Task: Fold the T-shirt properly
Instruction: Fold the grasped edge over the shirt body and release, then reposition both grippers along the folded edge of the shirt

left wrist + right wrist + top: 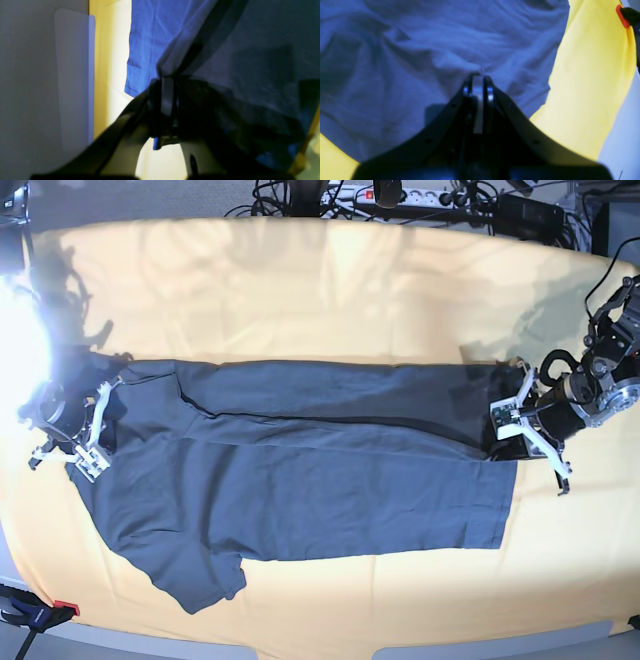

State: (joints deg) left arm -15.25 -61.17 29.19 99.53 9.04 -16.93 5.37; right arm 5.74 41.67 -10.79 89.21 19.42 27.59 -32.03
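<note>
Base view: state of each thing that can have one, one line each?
T-shirt: spread across the cloth, top edge folded over lengthwise, one sleeve sticking out at lower left.
Left claw: shut on the T-shirt's edge.
Right claw: shut on the T-shirt's opposite end.
Yellow-orange cloth: spread flat under the T-shirt.

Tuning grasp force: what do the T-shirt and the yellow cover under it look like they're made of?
T-shirt: looks like soft matte knit, probably cotton jersey; it creases finely and bunches into soft folds where the right tool and left tool pinch it.
Yellow cover: seems a thin woven or felt-like cloth, matte, lying smooth over the table with few wrinkles. The exact fibre cannot be told.
</note>
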